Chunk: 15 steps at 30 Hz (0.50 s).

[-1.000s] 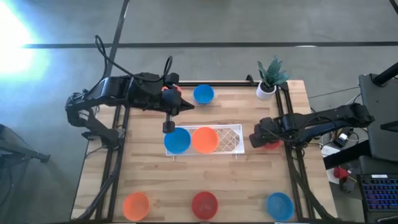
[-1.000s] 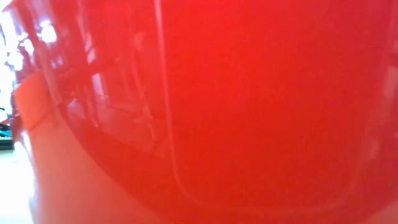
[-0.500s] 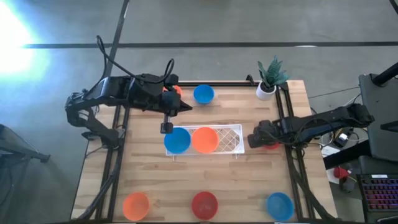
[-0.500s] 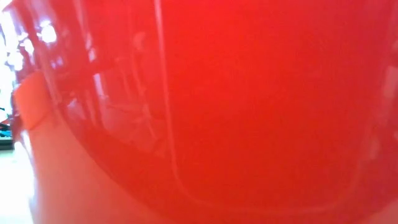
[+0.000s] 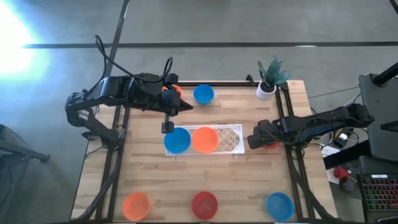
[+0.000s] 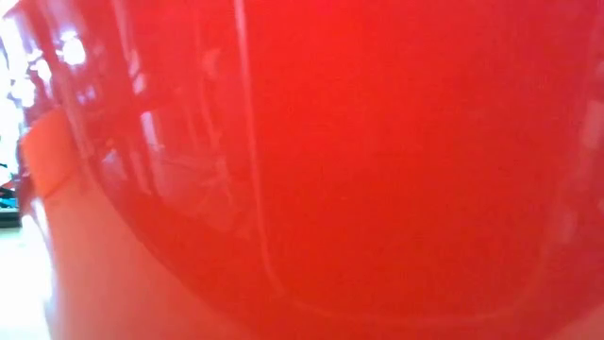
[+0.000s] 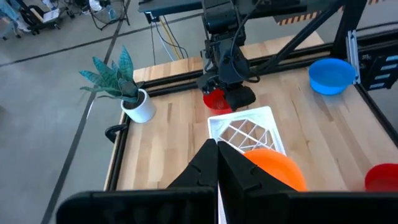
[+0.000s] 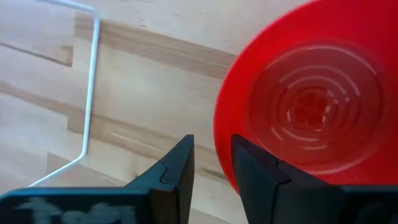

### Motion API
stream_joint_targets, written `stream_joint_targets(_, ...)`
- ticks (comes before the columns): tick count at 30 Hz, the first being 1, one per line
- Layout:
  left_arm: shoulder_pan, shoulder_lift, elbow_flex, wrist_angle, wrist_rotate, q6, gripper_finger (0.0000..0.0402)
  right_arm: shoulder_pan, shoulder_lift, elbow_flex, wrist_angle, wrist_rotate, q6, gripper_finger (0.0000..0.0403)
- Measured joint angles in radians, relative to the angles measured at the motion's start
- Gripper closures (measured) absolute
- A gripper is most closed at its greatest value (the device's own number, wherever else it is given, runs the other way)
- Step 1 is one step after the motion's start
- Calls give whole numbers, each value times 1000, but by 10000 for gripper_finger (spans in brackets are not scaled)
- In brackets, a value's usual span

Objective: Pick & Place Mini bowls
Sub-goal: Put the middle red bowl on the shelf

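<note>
The white lattice tray [image 5: 233, 132] holds a blue mini bowl [image 5: 177, 141] and an orange one [image 5: 204, 139]. A red mini bowl [image 5: 272, 145] sits just right of the tray, under my right gripper [image 5: 250, 138], which is part open. It fills much of the right wrist view [image 8: 305, 106]. My left gripper [image 5: 166, 127] hangs shut and empty by the tray's far left corner, beside the blue bowl. Another blue bowl [image 5: 203, 94] rests on the far side. An orange bowl [image 5: 174, 89] is half hidden under the left arm. My right gripper [image 8: 211, 146] straddles the red bowl's rim [image 8: 219, 134] on the side facing the tray. One finger [image 8: 249, 162] stands over the bowl's inside and the other outside the rim, coming from above. The bowl is on the table.
Along the near edge stand an orange bowl [image 5: 135, 204], a red bowl [image 5: 204, 204] and a blue bowl [image 5: 279, 205]. The red one fills the low view [image 6: 302, 170]. A small white pot with a green plant [image 5: 268, 79] occupies the far right corner. The tray's right cells lie bare.
My right gripper has crept slightly toward the table's left, nearer the tray, still over the red bowl.
</note>
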Motion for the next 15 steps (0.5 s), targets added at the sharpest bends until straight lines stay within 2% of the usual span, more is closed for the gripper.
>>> stream_joint_targets(15,1,0,0,44,0,-80,400,0,0,-57,-2,7,-28,309)
